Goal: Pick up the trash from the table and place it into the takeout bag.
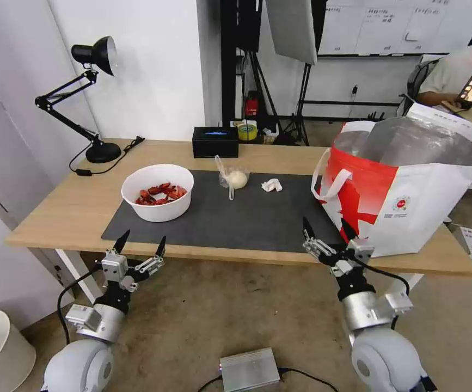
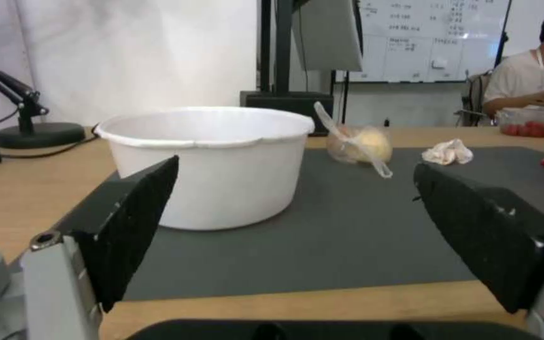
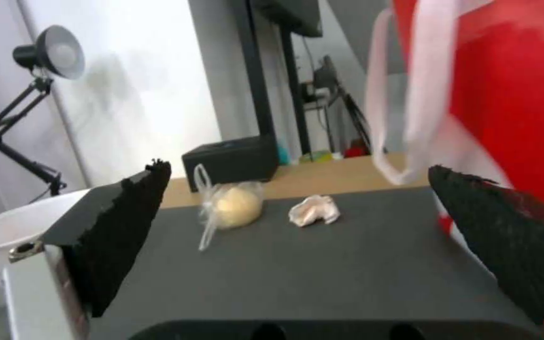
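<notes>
Three pieces of trash lie on the table's (image 1: 50, 218) dark mat (image 1: 246, 218). One white bowl (image 1: 158, 191) of red shells sits just ahead of the left gripper (image 1: 140, 244), whose fingers are spread wide and empty. One clear bag with a cream bun (image 1: 234, 178) (knotted, its tail trailing forward) comes next, between the two grippers and farther back. One crumpled white tissue (image 1: 271, 185) lies ahead of the right gripper (image 1: 326, 227), also spread open. One takeout bag (image 1: 410, 190), white and red with foil lining, stands open just beside that gripper, a loop handle (image 1: 331, 182) hanging near it.
</notes>
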